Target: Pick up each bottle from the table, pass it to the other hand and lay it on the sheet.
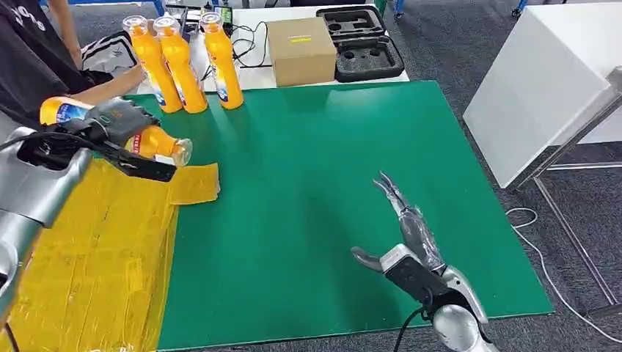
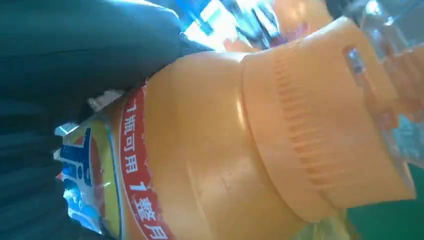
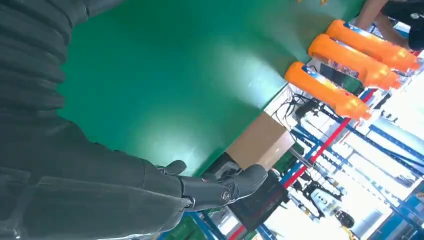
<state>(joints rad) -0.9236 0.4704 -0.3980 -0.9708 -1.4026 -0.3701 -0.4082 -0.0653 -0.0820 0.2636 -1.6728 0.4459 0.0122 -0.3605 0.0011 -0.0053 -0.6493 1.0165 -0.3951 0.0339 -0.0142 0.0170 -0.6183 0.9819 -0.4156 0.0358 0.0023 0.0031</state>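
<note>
Left robot hand grips an orange bottle on its side, cap toward the middle of the counter, above the far end of the yellow sheet; the lying posture suits the last step, setting the bottle down flat. The left wrist view shows the same bottle close up, with its ribbed cap and red label band, firmly enclosed.

Right robot hand rests low over the green surface, fingers straight and spread, holding nothing; judged from this, its part in the hand-over is done and it lies apart from the sheet. The right wrist view shows its fingers stretched out in front of the cardboard box and black tray.

Three more bottles stand upright in a row at the far edge, near the sheet's corner, waiting their turn. Behind them lie a cardboard box, a black foam tray and loose cables. A person's arm reaches in just beside the standing bottles and close to the held one; this is the main thing that could crowd the lowering move. A small torn yellow flap juts onto the green below the cap
</note>
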